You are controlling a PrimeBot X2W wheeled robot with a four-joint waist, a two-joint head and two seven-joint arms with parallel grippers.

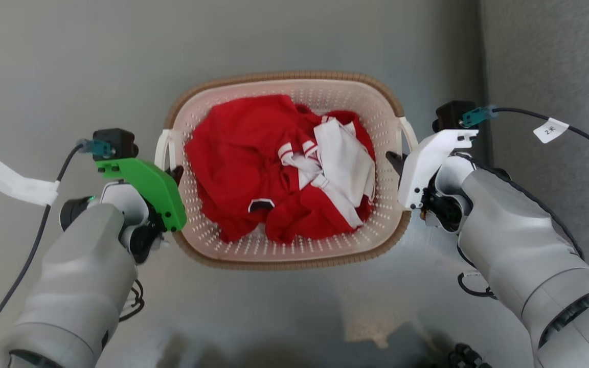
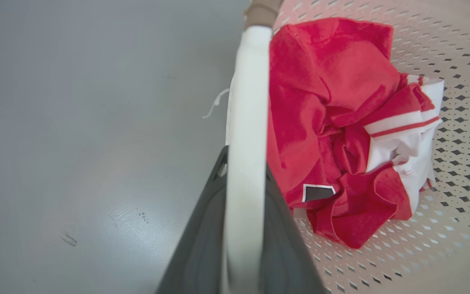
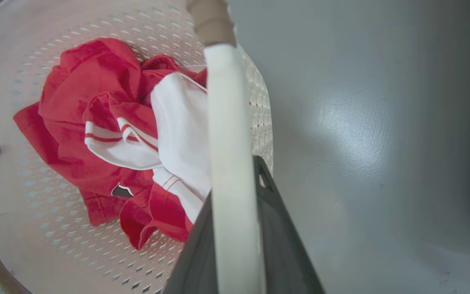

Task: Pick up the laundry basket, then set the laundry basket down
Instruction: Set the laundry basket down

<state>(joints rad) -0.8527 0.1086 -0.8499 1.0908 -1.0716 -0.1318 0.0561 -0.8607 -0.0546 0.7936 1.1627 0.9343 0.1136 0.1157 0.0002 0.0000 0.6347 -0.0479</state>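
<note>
On the grey floor (image 1: 69, 61) under the head camera, the laundry basket (image 1: 284, 76) sits midway between the two arms with its opening facing straight up. Its long axis runs from one gripper to the other, with a white loop handle at each short end. Red and white clothes (image 1: 253, 153) are heaped inside. The left gripper (image 1: 176, 174) meets the left handle (image 1: 160, 148) and the right gripper (image 1: 394, 158) meets the right handle (image 1: 408, 134). Whether the base has left the floor cannot be told from this view.

Along the left wrist camera, the left gripper (image 2: 245, 163) is clamped narrow on the handle (image 2: 247, 102), one dark finger on each side of the white bar. The perforated wall (image 2: 463, 122) and the clothes (image 2: 320, 102) lie to one side, and bare floor (image 2: 96, 122) lies to the other.

Along the right wrist camera it is the same. The right gripper (image 3: 235, 179) is pinched onto its handle (image 3: 222, 122), with the basket's wall (image 3: 14, 228) beyond it.

My judgement is that the carry is the step in hand. Both arms should rise and sink together at an even pace. That keeps the long axis level, so the load does not slide to one end. The arms should also hold their spacing, so that neither handle is pulled or twisted.
</note>
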